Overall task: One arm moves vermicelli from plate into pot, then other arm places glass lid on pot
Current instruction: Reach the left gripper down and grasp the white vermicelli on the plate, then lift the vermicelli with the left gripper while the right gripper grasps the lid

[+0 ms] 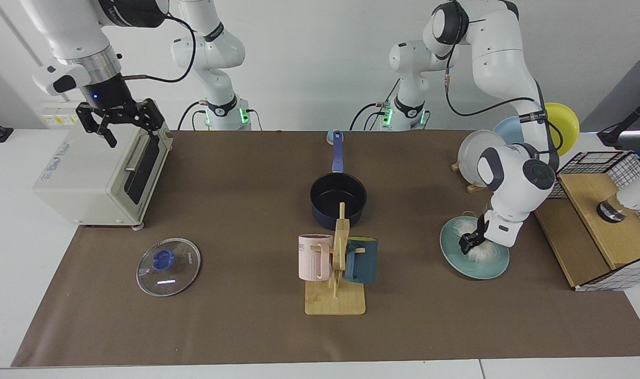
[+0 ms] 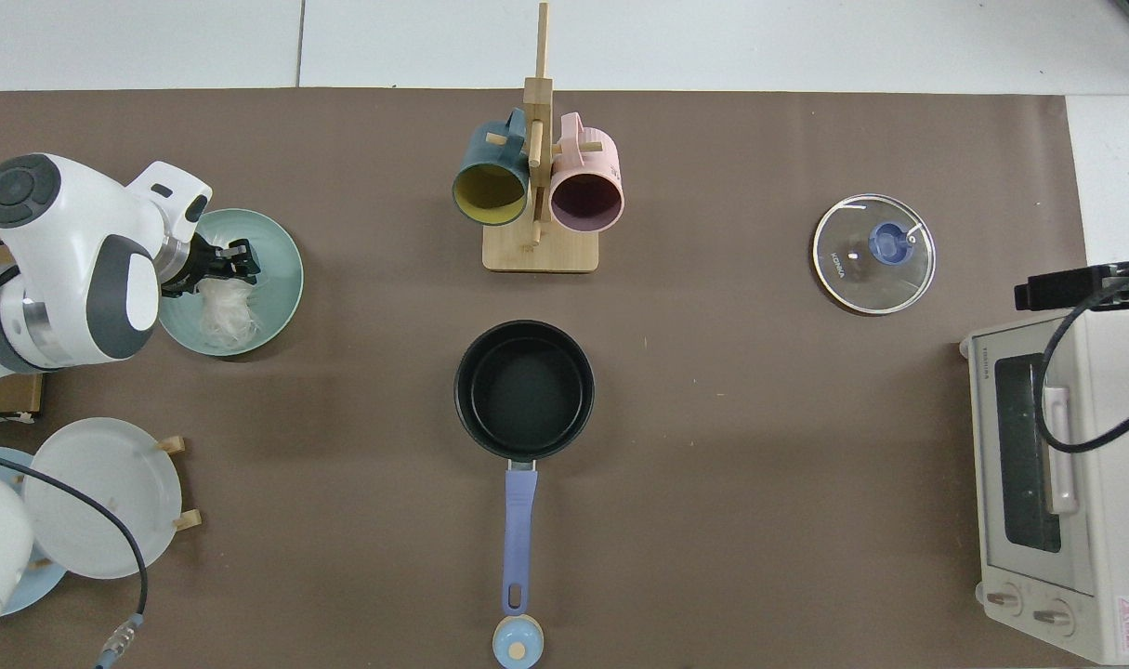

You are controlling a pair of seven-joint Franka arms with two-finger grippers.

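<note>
Vermicelli (image 1: 480, 251), wispy white bundle, sits on round teal plate (image 1: 496, 266) at frame right. Left gripper (image 1: 470, 241) down in it, finger state unclear. Right gripper (image 1: 122, 123) spread, waits over toaster oven (image 1: 88, 173), upper left.

We see the left gripper (image 1: 470, 241) low over the plate (image 1: 456, 260), at the vermicelli (image 1: 483, 252); can't tell its grip. Right gripper (image 1: 121, 117) hangs spread apart above the toaster oven (image 1: 88, 173). Pot (image 1: 338, 197) sits mid-table behind the mug rack (image 1: 336, 273). Glass lid (image 1: 168, 266) lies flat near the oven.
</note>
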